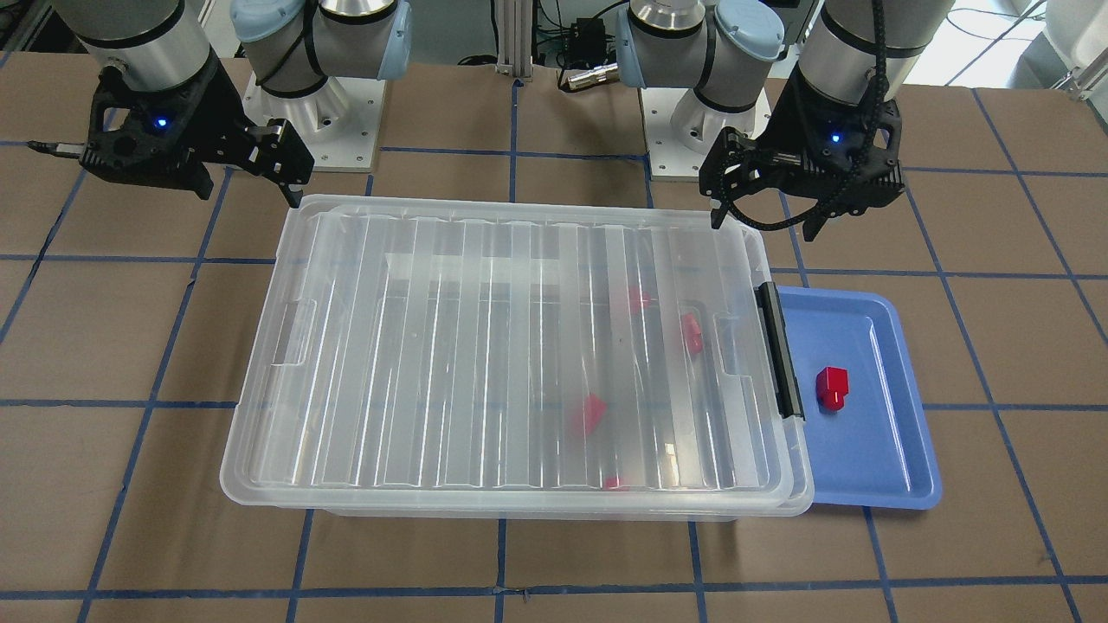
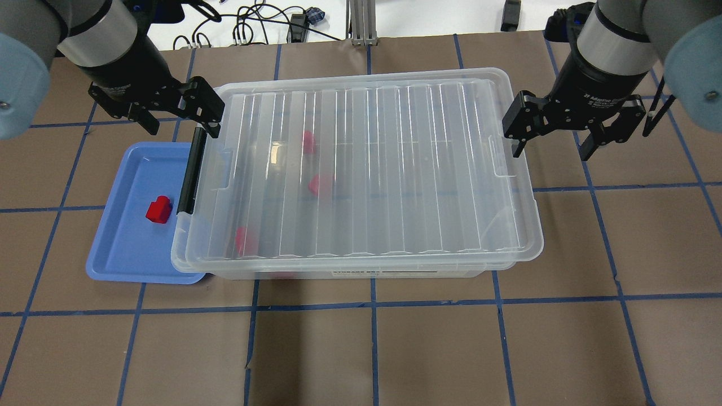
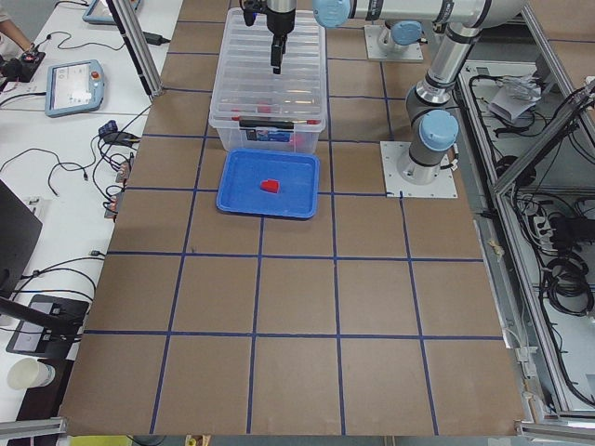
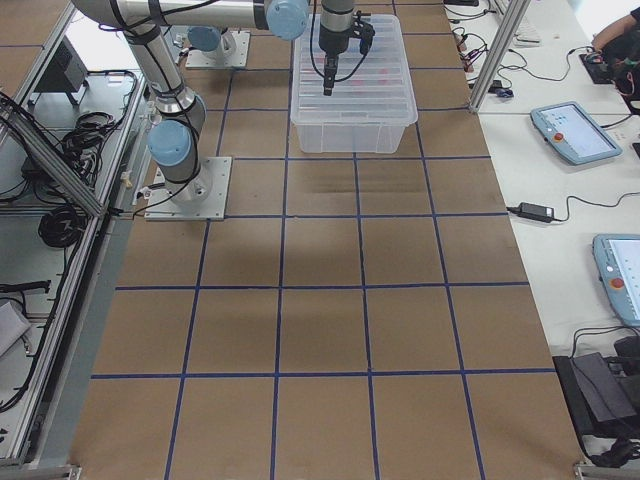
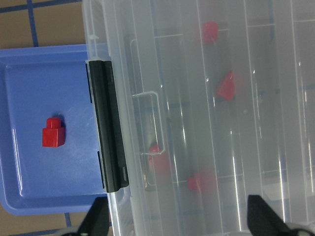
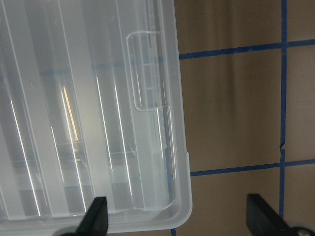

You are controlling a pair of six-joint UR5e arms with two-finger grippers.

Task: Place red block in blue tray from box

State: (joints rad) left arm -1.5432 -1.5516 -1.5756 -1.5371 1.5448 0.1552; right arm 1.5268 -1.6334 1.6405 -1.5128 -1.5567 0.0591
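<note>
One red block (image 1: 833, 387) lies in the blue tray (image 1: 874, 467), also seen from overhead (image 2: 159, 210) and in the left wrist view (image 5: 52, 133). The clear box (image 1: 511, 346) has its ribbed lid on, and its black latch bar (image 1: 781, 350) is at the tray end. Several more red blocks (image 1: 592, 414) show blurred through the lid. My left gripper (image 2: 180, 127) is open and empty above the box's latch end. My right gripper (image 2: 551, 152) is open and empty above the box's other end.
The blue tray (image 2: 121, 254) sits tight against the box (image 2: 366, 169), partly under its lid edge. Brown table paper with a blue tape grid surrounds them. The arm bases (image 1: 320, 130) stand behind the box. Monitors and cables lie off the table's far side.
</note>
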